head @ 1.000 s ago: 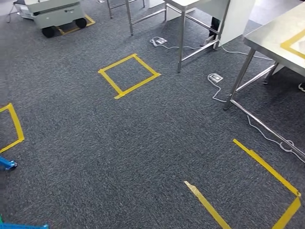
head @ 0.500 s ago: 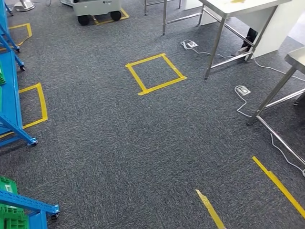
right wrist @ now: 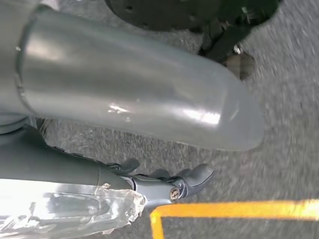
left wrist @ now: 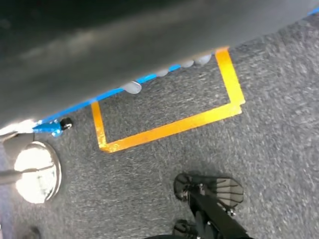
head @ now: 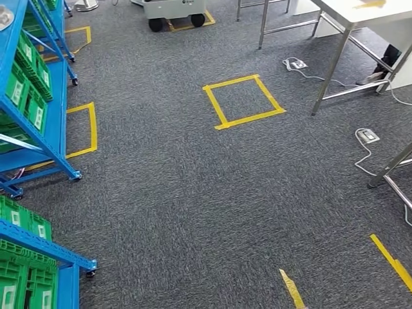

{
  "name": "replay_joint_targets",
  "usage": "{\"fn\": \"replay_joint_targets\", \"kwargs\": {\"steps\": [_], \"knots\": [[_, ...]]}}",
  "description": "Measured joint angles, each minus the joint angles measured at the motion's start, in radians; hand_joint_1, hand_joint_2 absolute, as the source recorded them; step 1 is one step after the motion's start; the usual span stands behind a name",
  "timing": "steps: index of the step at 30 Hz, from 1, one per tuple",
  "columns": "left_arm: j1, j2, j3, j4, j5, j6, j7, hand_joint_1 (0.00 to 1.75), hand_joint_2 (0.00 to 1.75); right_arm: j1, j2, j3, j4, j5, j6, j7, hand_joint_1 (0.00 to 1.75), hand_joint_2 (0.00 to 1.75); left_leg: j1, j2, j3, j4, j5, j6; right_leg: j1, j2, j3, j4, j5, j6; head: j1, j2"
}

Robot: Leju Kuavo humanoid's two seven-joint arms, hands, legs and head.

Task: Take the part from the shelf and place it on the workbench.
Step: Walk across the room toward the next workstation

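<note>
Blue shelves (head: 57,112) with green bins (head: 30,96) stand at the left of the head view, and a nearer shelf (head: 48,248) fills the lower left corner. A pale round thing (head: 4,17) lies on the farther shelf's top; I cannot tell whether it is the part. The workbench (head: 362,9) stands at the back right on steel legs. My right hand (right wrist: 177,184) hangs over the carpet with dark fingers stretched out, crinkled clear film along it, and nothing gripped. My left hand (left wrist: 112,45) is a dark blur above the floor.
A yellow tape square (head: 243,102) marks the carpet mid-floor, and another (head: 87,129) lies by the shelf. A wheeled cart (head: 175,8) stands at the back. A floor socket (head: 367,135) with its cable and a second table's leg (head: 389,170) are at the right.
The camera has swung left: the shelves have come into view at the left, and the tables and tape square have slid right. Nothing on the floor itself has moved.
</note>
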Motion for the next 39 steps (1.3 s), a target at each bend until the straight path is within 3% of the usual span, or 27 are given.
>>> {"fn": "replay_joint_targets", "kwargs": {"steps": [2,3,4,5,7,9,11,12,14,16,17,18,19,20,22,24,26,27,29,31,32,33,34,37,39], "knots": [[0.001,0.000,-0.013,0.000,-0.002,0.022,-0.001,0.00,0.00,0.002,0.000,0.000,0.000,-0.001,-0.001,0.000,0.00,0.00,0.002,0.010,-0.059,0.119,-0.043,-0.004,0.003,-0.031,-0.002,0.000,-0.004,-0.004,-0.001,0.000],[0.003,0.000,-0.019,0.000,-0.005,0.033,-0.003,0.00,0.00,0.002,0.000,0.000,0.000,-0.003,-0.002,0.000,0.00,0.00,0.003,0.012,-0.068,0.136,-0.037,-0.004,0.004,-0.045,-0.002,0.000,-0.007,-0.004,-0.001,0.000],[0.005,0.000,-0.024,0.001,-0.009,0.042,-0.006,0.00,0.00,0.002,0.000,0.000,0.000,-0.005,-0.003,0.000,0.00,0.00,0.003,0.015,-0.056,0.114,-0.013,-0.002,0.005,-0.059,-0.001,0.000,-0.011,-0.004,-0.001,0.000],[0.007,0.000,-0.029,0.001,-0.014,0.048,-0.011,0.00,0.00,0.001,0.000,0.000,0.000,-0.008,-0.004,0.000,0.00,0.00,0.002,0.023,-0.027,0.057,0.021,0.002,0.006,-0.071,0.003,0.000,-0.014,-0.003,-0.001,0.000],[0.007,0.000,-0.037,0.001,-0.022,0.056,-0.018,0.00,0.00,0.001,0.001,0.002,0.000,-0.013,-0.007,0.001,0.00,0.00,-0.003,0.069,0.043,-0.076,0.073,0.014,0.011,-0.092,0.013,0.001,-0.023,0.003,0.000,0.000],[0.007,0.001,-0.044,0.002,-0.027,0.059,-0.020,0.00,0.00,0.001,0.001,0.003,0.000,-0.016,-0.008,0.001,0.00,0.00,-0.011,0.099,0.073,-0.136,0.083,0.024,0.016,-0.110,0.021,0.001,-0.030,0.013,0.001,0.000],[0.010,0.000,-0.048,0.002,-0.028,0.060,-0.021,0.00,0.00,-0.002,0.002,0.005,-0.001,-0.017,-0.009,0.001,0.00,0.00,-0.012,0.080,0.071,-0.143,0.085,0.032,0.016,-0.128,0.032,-0.002,-0.033,0.023,0.002,0.000],[0.011,-0.001,-0.048,0.002,-0.028,0.061,-0.021,0.00,0.00,-0.003,0.002,0.006,-0.001,-0.017,-0.009,0.001,0.00,0.00,-0.010,0.070,0.072,-0.149,0.089,0.037,0.015,-0.119,0.034,0.003,-0.040,0.029,0.003,0.000],[0.012,-0.003,-0.051,0.002,-0.028,0.061,-0.021,0.00,0.00,-0.003,0.002,0.008,-0.003,-0.017,-0.010,0.001,0.00,0.00,-0.003,0.048,0.075,-0.158,0.097,0.047,0.012,-0.068,0.009,0.064,-0.081,0.038,0.009,0.000],[0.011,-0.003,-0.056,0.003,-0.028,0.062,-0.021,0.00,0.00,0.000,0.002,0.009,-0.003,-0.017,-0.010,0.002,0.00,0.00,-0.002,0.025,0.072,-0.159,0.099,0.050,0.009,-0.019,-0.060,0.203,-0.142,0.044,0.014,0.000],[0.011,-0.003,-0.057,0.003,-0.028,0.062,-0.021,0.00,0.00,0.001,0.002,0.010,-0.003,-0.017,-0.010,0.002,0.00,0.00,-0.002,0.011,0.072,-0.158,0.098,0.051,0.009,-0.011,-0.094,0.262,-0.158,0.045,0.015,0.000],[0.012,-0.003,-0.058,0.003,-0.028,0.062,-0.021,0.00,0.00,0.003,0.002,0.010,-0.003,-0.017,-0.010,0.003,0.00,0.00,-0.002,-0.003,0.073,-0.158,0.098,0.051,0.009,-0.007,-0.116,0.293,-0.155,0.046,0.015,0.000],[0.012,-0.003,-0.058,0.004,-0.028,0.062,-0.021,0.00,0.00,0.003,0.002,0.010,-0.003,-0.017,-0.010,0.003,0.00,0.00,-0.001,-0.017,0.075,-0.158,0.097,0.049,0.008,-0.005,-0.118,0.278,-0.129,0.046,0.015,0.000],[0.012,-0.003,-0.058,0.004,-0.028,0.062,-0.021,0.00,0.00,0.004,0.002,0.010,-0.003,-0.017,-0.011,0.003,0.00,0.00,-0.001,-0.031,0.078,-0.157,0.096,0.047,0.007,0.000,-0.101,0.226,-0.088,0.046,0.015,0.000],[0.011,-0.003,-0.059,0.004,-0.028,0.062,-0.021,0.00,0.00,0.004,0.002,0.010,-0.003,-0.017,-0.011,0.003,0.00,0.00,-0.001,-0.058,0.082,-0.154,0.091,0.039,0.002,0.040,-0.047,0.087,-0.017,0.044,0.016,0.000],[0.011,-0.002,-0.061,0.005,-0.029,0.062,-0.021,0.00,0.00,0.004,0.002,0.011,-0.003,-0.017,-0.011,0.004,0.00,0.00,-0.001,-0.079,0.078,-0.151,0.088,0.029,0.000,0.073,-0.015,0.017,-0.001,0.038,0.015,0.000],[0.013,-0.001,-0.062,0.005,-0.029,0.062,-0.021,0.00,0.00,0.003,0.002,0.011,-0.003,-0.017,-0.012,0.004,0.00,0.00,0.001,-0.098,0.072,-0.150,0.091,0.018,0.001,0.063,-0.009,0.012,-0.004,0.026,0.015,0.000],[0.015,-0.001,-0.061,0.005,-0.029,0.062,-0.021,0.00,0.00,0.002,0.002,0.011,-0.003,-0.017,-0.012,0.004,0.00,0.00,0.002,-0.092,0.068,-0.146,0.087,0.014,0.001,0.052,-0.005,0.011,-0.003,0.019,0.014,0.000],[0.014,0.000,-0.062,0.006,-0.029,0.063,-0.021,0.00,0.00,0.003,0.002,0.011,-0.003,-0.017,-0.012,0.003,0.00,0.00,0.001,-0.047,0.043,-0.089,0.051,0.005,-0.001,0.026,-0.002,0.006,0.000,0.005,0.008,0.000],[0.013,0.000,-0.064,0.006,-0.029,0.063,-0.021,0.00,0.00,0.006,0.002,0.011,-0.003,-0.017,-0.012,0.003,0.00,0.00,0.002,0.001,-0.020,0.041,-0.015,-0.002,0.002,-0.004,-0.002,0.006,-0.003,-0.003,0.001,0.000],[0.013,0.000,-0.064,0.006,-0.029,0.063,-0.021,0.00,0.00,0.008,0.002,0.011,-0.003,-0.017,-0.012,0.003,0.00,0.00,0.003,0.009,-0.052,0.104,-0.039,-0.005,0.004,-0.019,-0.003,0.006,-0.005,-0.005,0.001,0.000],[0.013,0.000,-0.064,0.007,-0.029,0.063,-0.021,0.00,0.00,0.008,0.002,0.011,-0.003,-0.017,-0.012,0.003,0.00,0.00,0.004,0.012,-0.071,0.141,-0.044,-0.005,0.005,-0.034,-0.004,0.006,-0.008,-0.006,0.001,0.000],[0.014,0.000,-0.064,0.007,-0.029,0.063,-0.021,0.00,0.00,0.008,0.002,0.010,-0.003,-0.017,-0.012,0.003,0.00,0.00,0.004,0.013,-0.071,0.139,-0.030,-0.005,0.007,-0.048,-0.004,0.006,-0.010,-0.006,0.001,0.000],[0.014,0.000,-0.063,0.007,-0.029,0.063,-0.021,0.00,0.00,0.006,0.002,0.011,-0.003,-0.017,-0.012,0.003,0.00,0.00,0.002,0.037,0.014,-0.021,0.062,0.007,0.010,-0.082,0.004,0.006,-0.019,-0.004,0.001,0.000],[0.014,0.000,-0.063,0.007,-0.029,0.063,-0.021,0.00,0.00,0.006,0.002,0.011,-0.003,-0.017,-0.012,0.003,0.00,0.00,0.000,0.053,0.045,-0.078,0.084,0.012,0.011,-0.088,0.007,0.006,-0.022,-0.002,0.002,0.000]]}}
